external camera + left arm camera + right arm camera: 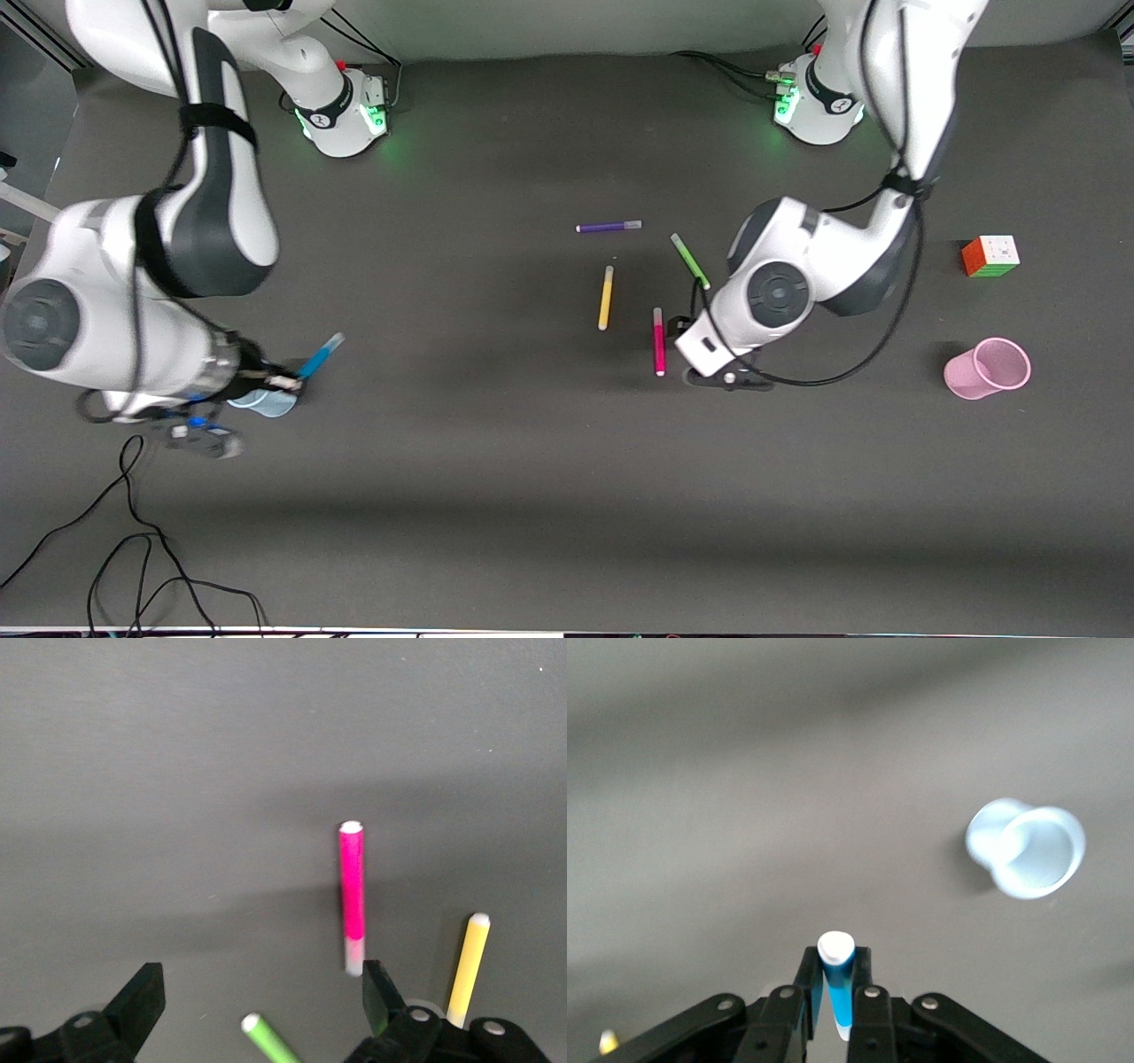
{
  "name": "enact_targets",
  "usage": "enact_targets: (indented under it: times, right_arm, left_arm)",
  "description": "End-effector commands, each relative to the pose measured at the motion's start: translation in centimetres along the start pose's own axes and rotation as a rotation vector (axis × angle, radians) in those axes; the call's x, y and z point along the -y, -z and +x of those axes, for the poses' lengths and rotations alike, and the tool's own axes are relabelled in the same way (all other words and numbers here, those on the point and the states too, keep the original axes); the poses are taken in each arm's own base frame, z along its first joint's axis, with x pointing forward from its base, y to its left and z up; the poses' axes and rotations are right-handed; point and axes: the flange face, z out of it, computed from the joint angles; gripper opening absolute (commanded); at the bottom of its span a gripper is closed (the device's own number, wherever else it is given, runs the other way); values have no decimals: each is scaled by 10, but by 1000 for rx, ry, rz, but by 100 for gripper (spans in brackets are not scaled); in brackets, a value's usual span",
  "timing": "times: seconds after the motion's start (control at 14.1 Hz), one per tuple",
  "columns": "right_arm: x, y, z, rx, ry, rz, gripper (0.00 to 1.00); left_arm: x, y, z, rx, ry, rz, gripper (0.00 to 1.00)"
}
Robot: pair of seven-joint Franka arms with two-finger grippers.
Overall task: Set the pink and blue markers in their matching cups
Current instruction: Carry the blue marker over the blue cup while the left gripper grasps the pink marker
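Firmly in right gripper (830,992) — blue marker (836,983)

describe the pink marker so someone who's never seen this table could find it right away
Find the left gripper, open and low over the middle of the table, where four markers lie loose. The pink marker lies flat just beside it, nearest the front camera of the four. The yellow, green and purple markers lie farther back.
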Motion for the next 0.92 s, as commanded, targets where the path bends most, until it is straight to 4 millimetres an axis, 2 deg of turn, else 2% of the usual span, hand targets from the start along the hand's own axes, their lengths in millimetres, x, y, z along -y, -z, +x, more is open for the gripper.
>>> enact_targets:
  times: [0.0, 0.14, 0.36, 0.5, 0.64, 0.85]
  right_arm:
    - [-29, 23, 11, -95, -58, -4, 0]
    - [-56, 34, 14, -147, -87, 33, 0]
    - [-102, 31, 1, -248, -88, 29, 0]
    - [-128, 19, -10, -313, -96, 77, 0]
    - [-145, 3, -16, -372, -102, 95, 0]
    - [-161, -44, -25, -450, -101, 103, 0]
  left_arm:
    - [-23, -39, -7, -34, 9, -11, 99]
    - [-32, -62, -15, -49, 18, -21, 99]
    - [-40, -87, -19, -45, 2, -19, 98]
    - [-42, -95, -18, -56, 3, -27, 97]
    - [-42, -98, -17, -64, 1, -29, 88]
    - [-43, -104, -13, -92, -5, -41, 79]
